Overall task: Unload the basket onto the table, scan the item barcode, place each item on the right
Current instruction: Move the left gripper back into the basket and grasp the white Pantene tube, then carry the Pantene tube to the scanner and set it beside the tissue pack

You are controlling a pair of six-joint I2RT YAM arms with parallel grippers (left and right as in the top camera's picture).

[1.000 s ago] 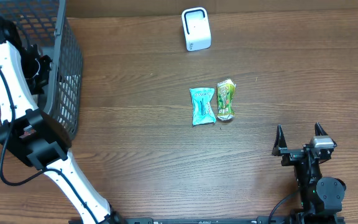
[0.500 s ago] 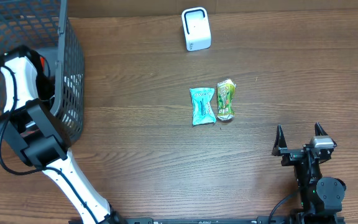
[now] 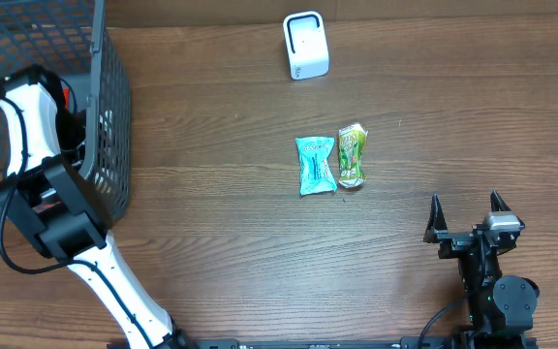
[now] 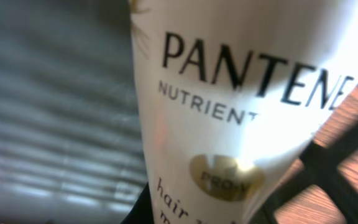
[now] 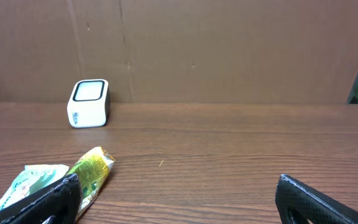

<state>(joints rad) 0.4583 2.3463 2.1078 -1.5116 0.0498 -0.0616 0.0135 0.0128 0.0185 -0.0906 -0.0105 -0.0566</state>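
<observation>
Basket mesh (image 3: pixel 109 97) overhead hides our left jaws while our right jaws stand wide and empty over the counter (image 3: pixel 211 242); the left wrist shows us a Pantene bottle (image 4: pixel 229 124) against that mesh, jaws closed, grip unclear; the right wrist, the scanner (image 5: pixel 89 102) beyond a green packet (image 5: pixel 93 169).

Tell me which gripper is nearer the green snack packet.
Right. The right gripper sits apart from the green snack packet, nearer the robot and rightward; the left gripper is far left, inside the basket.

White scanner (image 5: pixel 89 102) way back on the counter (image 5: pixel 229 149), teal packet (image 5: pixel 33 180) and yellow-green packet (image 5: pixel 93 171) side by side front left, end effector (image 5: pixel 178 186) spread wide.
</observation>
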